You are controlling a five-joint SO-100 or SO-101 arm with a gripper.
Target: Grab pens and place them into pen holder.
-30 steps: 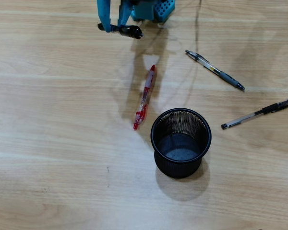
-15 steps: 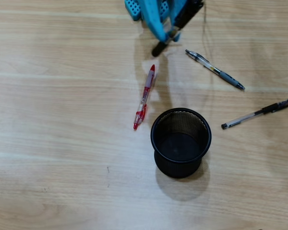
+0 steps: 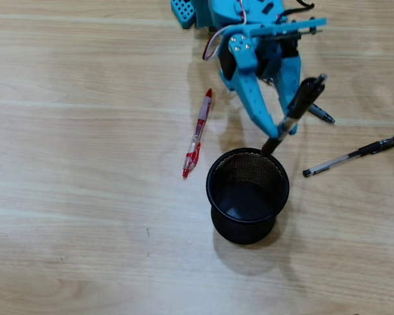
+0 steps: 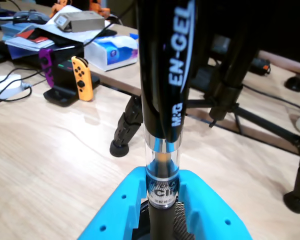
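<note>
Holding my gripper [image 3: 281,126] clamped on the black pen [image 3: 295,110], tip tilted over the pen holder [image 3: 247,195] rim, red pen [image 3: 197,133] lying beside it

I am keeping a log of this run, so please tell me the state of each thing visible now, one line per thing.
gripper: shut on the black pen, above the holder's rim.
black pen: held tilted, lower tip at the holder's far rim.
pen holder: upright, no pen seen inside.
red pen: lying on the table, left of the holder.
black-capped clear pen: lying on the table, right of the holder.
grey-grip pen: lying, mostly hidden by the arm.
</note>
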